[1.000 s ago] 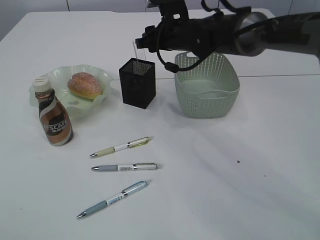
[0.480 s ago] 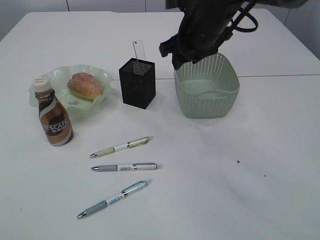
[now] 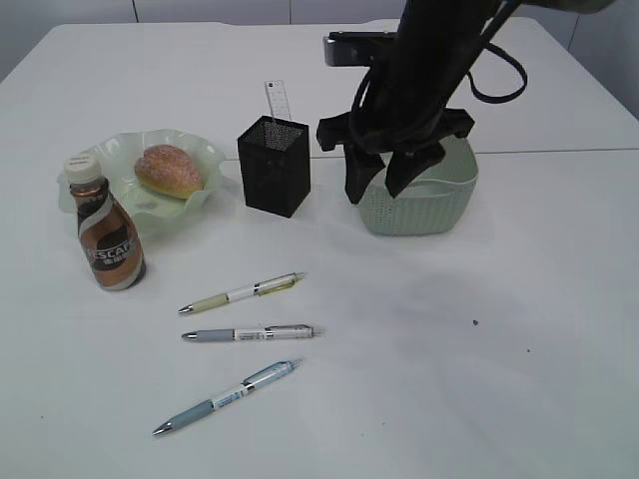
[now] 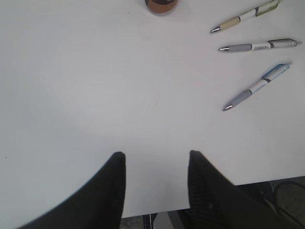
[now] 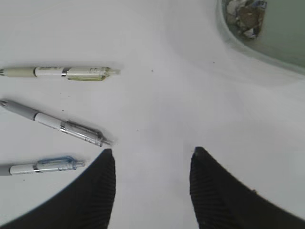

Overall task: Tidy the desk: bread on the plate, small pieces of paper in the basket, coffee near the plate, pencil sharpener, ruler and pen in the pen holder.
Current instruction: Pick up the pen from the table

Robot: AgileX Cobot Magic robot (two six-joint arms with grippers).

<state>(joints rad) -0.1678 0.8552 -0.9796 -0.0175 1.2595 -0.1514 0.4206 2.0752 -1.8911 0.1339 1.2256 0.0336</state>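
Observation:
The bread (image 3: 170, 170) lies on the green plate (image 3: 203, 158), with the coffee bottle (image 3: 108, 235) beside it. The black pen holder (image 3: 275, 170) holds a clear ruler (image 3: 279, 100). Three pens lie on the table: yellow-green (image 3: 242, 292), grey (image 3: 250, 333) and blue (image 3: 228, 397); they also show in the right wrist view (image 5: 62, 72). Paper pieces (image 5: 245, 14) lie in the green basket (image 3: 429, 215). My right gripper (image 3: 375, 190) is open and empty, pointing down in front of the basket's left part. My left gripper (image 4: 157, 154) is open and empty. The pencil sharpener is out of view.
My right arm hangs in front of the basket's left side and hides part of it. The left gripper hovers over bare white table near its front edge (image 4: 200, 202), with the pens to its upper right (image 4: 257, 46).
My right arm has swung away from above the pen holder, rightward and down, to point at the table by the basket. The ruler stays in the holder.

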